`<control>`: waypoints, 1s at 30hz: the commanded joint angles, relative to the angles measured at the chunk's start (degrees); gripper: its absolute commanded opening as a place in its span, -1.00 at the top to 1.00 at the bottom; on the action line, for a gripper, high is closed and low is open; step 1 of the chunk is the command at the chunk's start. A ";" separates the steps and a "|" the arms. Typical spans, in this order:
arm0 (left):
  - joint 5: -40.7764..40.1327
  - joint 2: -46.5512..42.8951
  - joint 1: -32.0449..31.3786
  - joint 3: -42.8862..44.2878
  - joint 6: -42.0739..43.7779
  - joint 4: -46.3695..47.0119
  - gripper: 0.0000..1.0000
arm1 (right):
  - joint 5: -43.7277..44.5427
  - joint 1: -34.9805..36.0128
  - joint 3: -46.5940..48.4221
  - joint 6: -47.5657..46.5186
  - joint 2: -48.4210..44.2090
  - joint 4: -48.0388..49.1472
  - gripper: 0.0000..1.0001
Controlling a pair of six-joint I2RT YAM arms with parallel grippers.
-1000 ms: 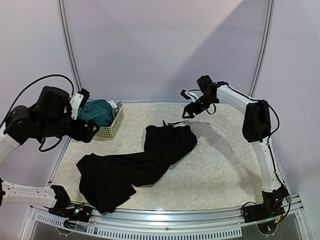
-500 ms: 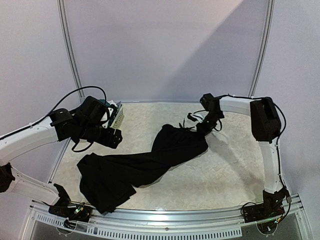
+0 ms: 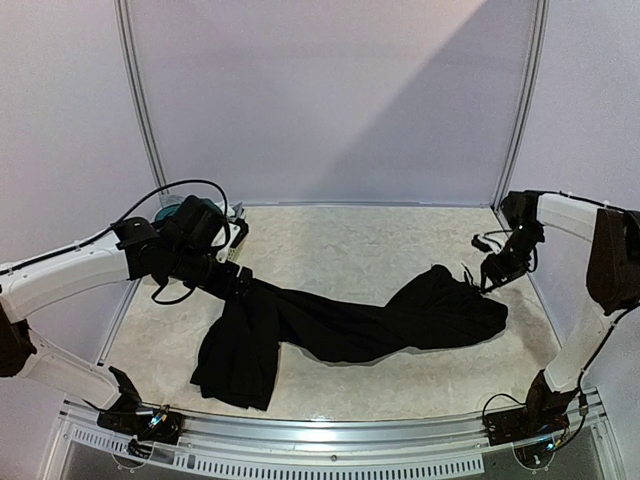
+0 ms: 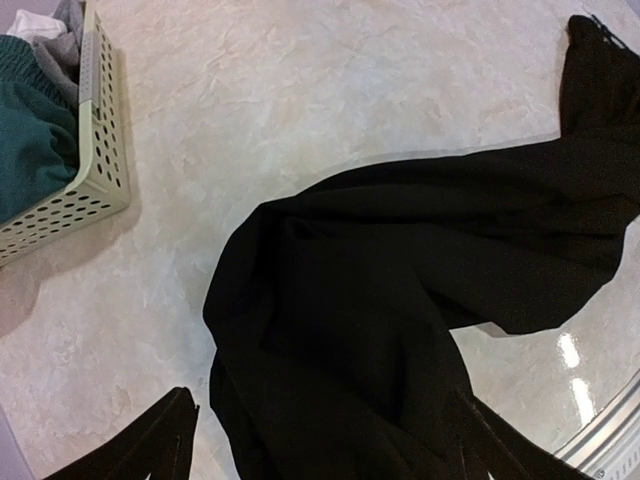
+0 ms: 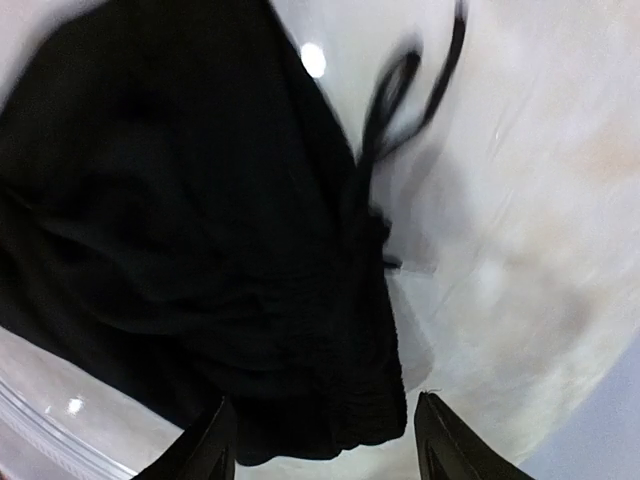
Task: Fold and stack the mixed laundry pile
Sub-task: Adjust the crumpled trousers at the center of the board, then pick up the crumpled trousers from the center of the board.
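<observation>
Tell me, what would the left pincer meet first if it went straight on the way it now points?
Most likely the black trousers: the left pincer points down at their bunched legs, jaws open, with nothing visible in between. Depth is unclear, but the table would come only under the cloth.

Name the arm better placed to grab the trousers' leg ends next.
Left. The open left gripper hovers over the leg end of the black trousers; the right gripper is over the waistband, at the opposite end.
</observation>
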 commanded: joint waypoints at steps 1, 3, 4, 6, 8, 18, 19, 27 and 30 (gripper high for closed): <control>-0.08 -0.06 3.86 1.20 -0.29 -2.84 -0.73 | -8.91 0.50 10.10 -7.12 -1.84 0.55 -0.27; 2.71 1.28 6.90 2.08 -2.30 -2.97 -0.74 | -11.79 0.46 15.34 -8.21 2.37 0.76 -0.27; 4.54 2.01 8.47 2.33 -3.10 -3.05 -0.73 | -12.93 0.48 18.01 -8.49 4.52 0.72 -0.27; 7.49 3.48 10.84 2.71 -3.93 -2.87 -0.74 | -15.44 0.46 22.71 -8.25 11.27 0.69 -0.26; 9.68 5.12 12.05 3.10 -4.41 -2.77 -0.74 | -18.06 0.72 26.46 -8.55 16.59 -0.07 -0.27; 18.71 13.41 13.26 1.90 -4.26 1.03 -0.90 | -20.98 5.14 31.29 -12.84 28.37 -2.33 -0.43; 19.18 14.11 13.26 1.73 -4.14 1.33 -0.88 | -20.48 5.64 31.37 -12.58 28.84 -2.02 -0.43; 18.27 18.37 13.17 1.31 -2.61 1.35 -0.57 | -16.89 6.96 35.23 -8.73 34.24 -1.49 -0.20; 19.36 19.44 13.05 1.30 -2.32 1.71 -0.47 | -16.68 6.93 35.49 -8.17 35.28 -1.76 -0.13</control>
